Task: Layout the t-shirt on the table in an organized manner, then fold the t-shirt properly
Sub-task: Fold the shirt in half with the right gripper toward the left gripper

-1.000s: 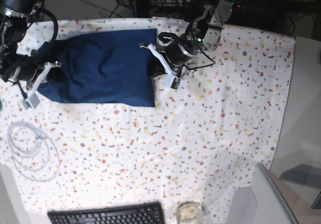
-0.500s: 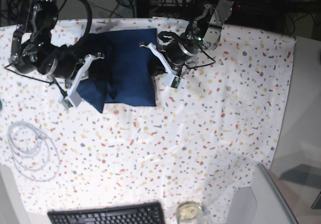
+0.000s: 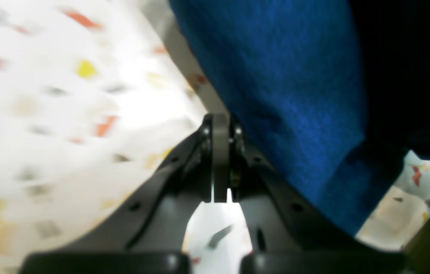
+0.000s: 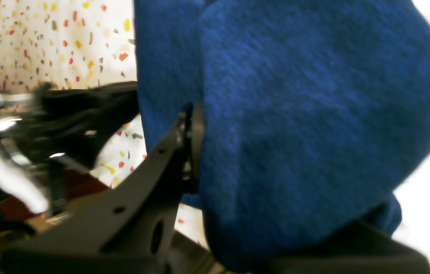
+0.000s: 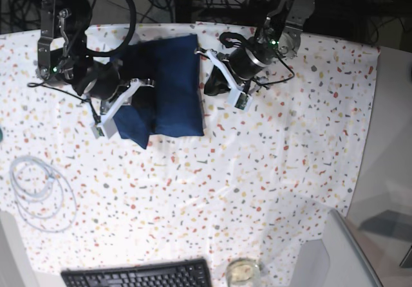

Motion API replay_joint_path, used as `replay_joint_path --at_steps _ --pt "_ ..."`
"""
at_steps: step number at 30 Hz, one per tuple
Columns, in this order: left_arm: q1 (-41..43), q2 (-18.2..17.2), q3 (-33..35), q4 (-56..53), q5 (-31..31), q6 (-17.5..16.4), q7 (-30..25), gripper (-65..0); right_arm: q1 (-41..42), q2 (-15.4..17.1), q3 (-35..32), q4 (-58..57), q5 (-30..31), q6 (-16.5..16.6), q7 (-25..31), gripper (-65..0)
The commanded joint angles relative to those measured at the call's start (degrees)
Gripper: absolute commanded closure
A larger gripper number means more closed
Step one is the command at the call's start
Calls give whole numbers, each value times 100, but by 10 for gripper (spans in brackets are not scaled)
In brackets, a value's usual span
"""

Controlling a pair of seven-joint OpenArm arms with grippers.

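The shirt point(image 5: 164, 87) lies at the far side of the table point(image 5: 270, 171), and my right claw point(image 4: 194, 152) is clamped on a fold of it, carrying that layer across. If the knit slips from this pinch, the fold can land skewed or bunched. My left claw point(image 3: 220, 167) is clenched empty just beside the shirt's edge.

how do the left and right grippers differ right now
The right gripper is clamped on the t-shirt, carrying a fold of it; the left gripper is shut on nothing. The right sits over the shirt, the left beside its edge on the table. Both are black with white trim.
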Motion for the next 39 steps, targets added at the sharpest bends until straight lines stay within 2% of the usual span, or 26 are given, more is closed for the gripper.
replay_joint_path --at_steps 1,3,6,8,12,14,16,18,20,24,27,30,34,39 --pt "61 -122 -5 214 -56 -39 -116 0 72 36 -56 81 116 20 124 -8" --pt "255 -289 -172 399 -56 -39 -116 0 72 36 -83 81 116 12 124 -8" --pt "589 -351 -717 636 -56 -56 -116 0 72 36 -91 81 107 12 124 -9" --pt "861 -351 -1148 829 -56 -74 -116 0 89 27 -91 72 89 -32 124 -39" --pt "1424 -351 -2080 1269 -56 -83 -116 0 89 62 -452 160 -280 -551 168 -252" --pt "1670 -359 -2502 1436 -56 -83 -116 0 54 62 -628 336 -429 -569 168 -339" --pt "1846 -359 -2845 1559 -56 -83 -108 0 -34 62 -795 564 -526 -577 168 -378" --pt "1969 -359 -3144 1629 -56 -83 121 0 -69 62 -1032 793 -755 -595 177 -387" --pt "1969 -359 -3469 1700 -56 -171 631 0 -78 45 -1269 951 -1045 -595 177 -387" --pt "1881 -271 -4111 1788 -56 -997 1141 0 -86 36 -1735 1048 -1308 -604 124 -384" --pt "1758 -157 -4594 1752 -56 -1331 1334 0 -86 36 -2069 1022 -1308 -788 115 -384" --pt "1688 -157 -4875 1744 -56 -1428 1545 0 -51 36 -2421 1004 -1308 -1052 141 -384" --pt "1652 -166 -4963 1735 -47 -1489 1554 0 -7 53 -2878 1057 -1308 -1105 80 -384" --pt "1644 -166 -4946 1726 -47 -1489 1554 0 54 62 -3309 1382 -1308 -1114 -263 -384"
